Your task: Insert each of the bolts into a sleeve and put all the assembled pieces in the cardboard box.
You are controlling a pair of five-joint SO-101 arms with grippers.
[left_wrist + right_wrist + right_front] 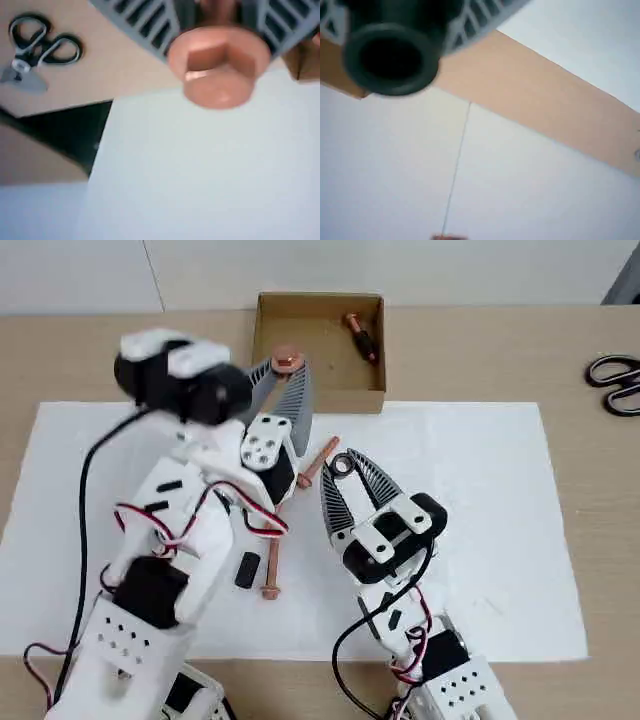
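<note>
Surface: tan wooden table (90,350) under a white paper sheet (480,500); black-handled scissors (615,383) at the right edge.
Left gripper (287,366): clamped on a copper hex-head bolt (287,361), head up, upper centre, at the box's front wall.
Right gripper (342,462): closed around a black plastic sleeve (342,467), centre frame.
Box: open brown cardboard box (305,335), top centre, holding one bolt-in-sleeve piece (360,335).
Bolts: four. One gripped, one boxed, a diagonal bolt (320,462) beside the right gripper, and a lower bolt (271,570).
Sleeves: three. One gripped, one boxed, and a loose sleeve (248,570) just beside the lower bolt.
</note>
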